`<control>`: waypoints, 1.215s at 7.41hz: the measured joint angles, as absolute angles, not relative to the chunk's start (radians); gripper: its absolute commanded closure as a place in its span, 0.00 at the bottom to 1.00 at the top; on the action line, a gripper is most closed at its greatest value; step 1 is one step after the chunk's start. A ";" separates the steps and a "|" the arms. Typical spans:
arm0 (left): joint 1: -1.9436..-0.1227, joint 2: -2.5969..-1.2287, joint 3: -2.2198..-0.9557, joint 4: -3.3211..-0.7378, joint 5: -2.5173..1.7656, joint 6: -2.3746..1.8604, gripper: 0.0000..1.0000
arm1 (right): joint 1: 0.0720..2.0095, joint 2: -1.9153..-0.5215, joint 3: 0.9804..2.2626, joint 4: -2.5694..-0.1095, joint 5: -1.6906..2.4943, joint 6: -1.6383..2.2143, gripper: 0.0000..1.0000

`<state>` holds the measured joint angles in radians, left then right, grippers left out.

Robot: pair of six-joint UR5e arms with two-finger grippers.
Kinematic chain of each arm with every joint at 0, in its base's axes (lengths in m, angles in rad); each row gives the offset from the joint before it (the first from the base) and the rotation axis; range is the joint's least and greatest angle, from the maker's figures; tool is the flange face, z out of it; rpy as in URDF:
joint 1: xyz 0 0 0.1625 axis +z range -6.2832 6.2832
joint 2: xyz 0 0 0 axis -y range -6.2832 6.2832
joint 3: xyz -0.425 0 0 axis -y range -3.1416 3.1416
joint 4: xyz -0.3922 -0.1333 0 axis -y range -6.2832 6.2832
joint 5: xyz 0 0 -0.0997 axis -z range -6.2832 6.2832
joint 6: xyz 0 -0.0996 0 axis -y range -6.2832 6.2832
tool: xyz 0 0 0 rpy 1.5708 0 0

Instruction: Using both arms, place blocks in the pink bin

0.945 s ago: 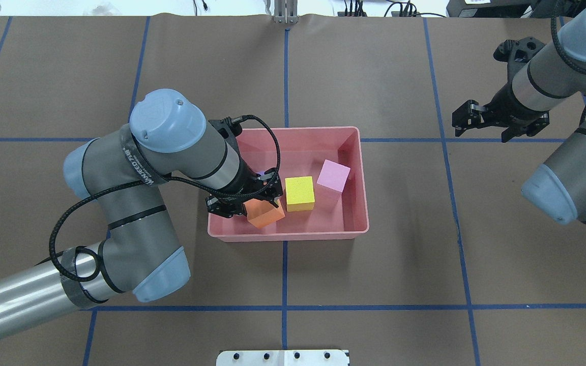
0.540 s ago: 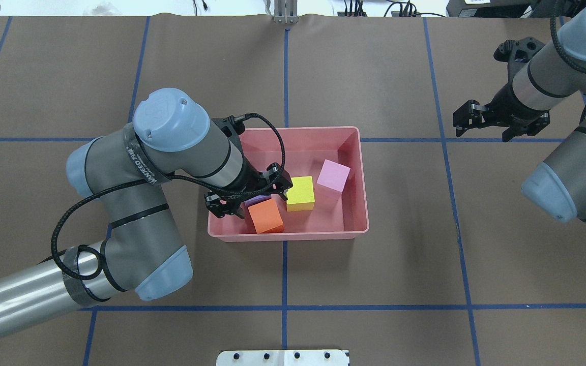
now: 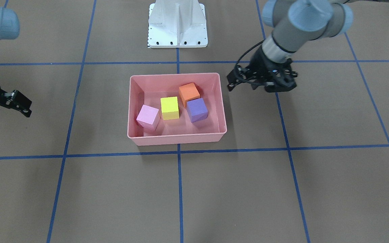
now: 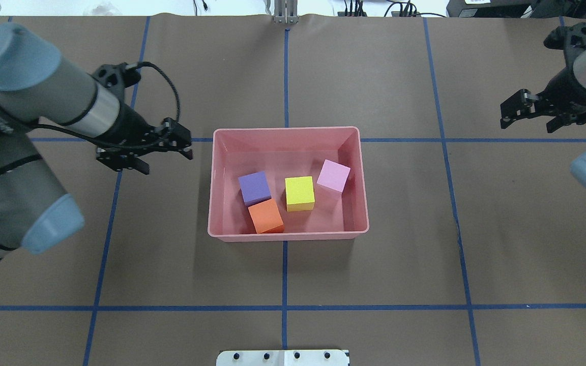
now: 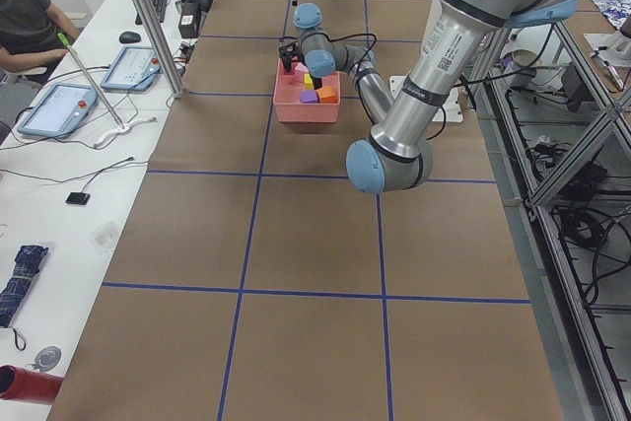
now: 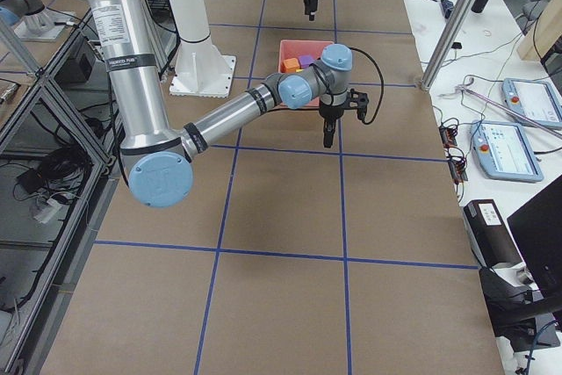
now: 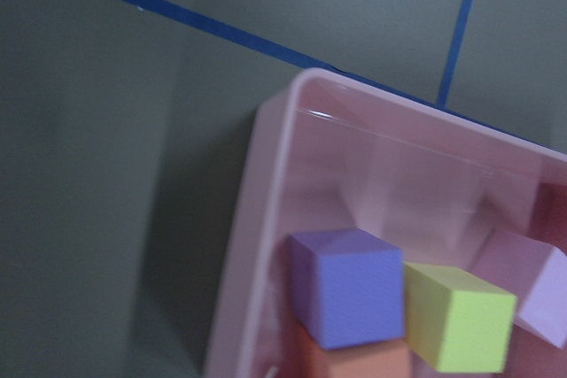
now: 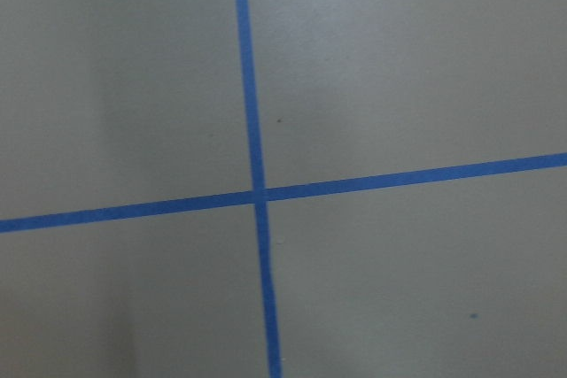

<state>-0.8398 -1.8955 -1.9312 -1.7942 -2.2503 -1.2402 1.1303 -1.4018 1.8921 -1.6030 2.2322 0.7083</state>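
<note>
The pink bin (image 4: pixel 288 131) sits mid-table and holds all four blocks: purple (image 4: pixel 255 187), orange (image 4: pixel 266 216), yellow-green (image 4: pixel 299 193) and light pink (image 4: pixel 333 175). The orange block touches the purple one. My left gripper (image 4: pixel 145 155) is open and empty, above the table just left of the bin. My right gripper (image 4: pixel 539 114) is open and empty, far right of the bin. In the front view the bin (image 3: pixel 176 139), left gripper (image 3: pixel 262 86) and right gripper (image 3: pixel 7 104) show with left and right swapped. The left wrist view shows the bin's corner (image 7: pixel 257 219) with the purple block (image 7: pixel 350 285).
Brown paper with blue tape lines (image 4: pixel 285 307) covers the table. The white pedestal base (image 3: pixel 177 23) stands behind the bin on the robot's side. The right wrist view shows only a tape crossing (image 8: pixel 259 194).
My left gripper has left the orange block in the bin and drawn back to the left, outside the bin, uncovering the purple block. My right gripper has moved further right.
</note>
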 measured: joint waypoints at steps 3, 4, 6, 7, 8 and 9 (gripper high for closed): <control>-1.157 -1.573 -1.964 -1.790 -2.332 -0.594 0.00 | 1.328 -1.531 1.860 -1.603 2.338 0.398 0.00; -1.264 -1.531 -1.918 -1.768 -2.342 -0.383 0.00 | 1.388 -1.565 1.838 -1.603 2.360 0.298 0.00; -1.437 -1.508 -1.804 -1.688 -2.344 -0.039 0.00 | 1.477 -1.615 1.794 -1.603 2.384 0.134 0.00; -1.478 -1.508 -1.756 -1.669 -2.343 0.039 0.00 | 1.504 -1.630 1.774 -1.603 2.386 0.081 0.00; -1.497 -1.509 -1.723 -1.656 -2.342 0.071 0.00 | 1.525 -1.639 1.757 -1.603 2.387 0.052 0.00; -1.505 -1.512 -1.707 -1.636 -2.342 0.082 0.00 | 1.541 -1.643 1.740 -1.603 2.388 0.033 0.00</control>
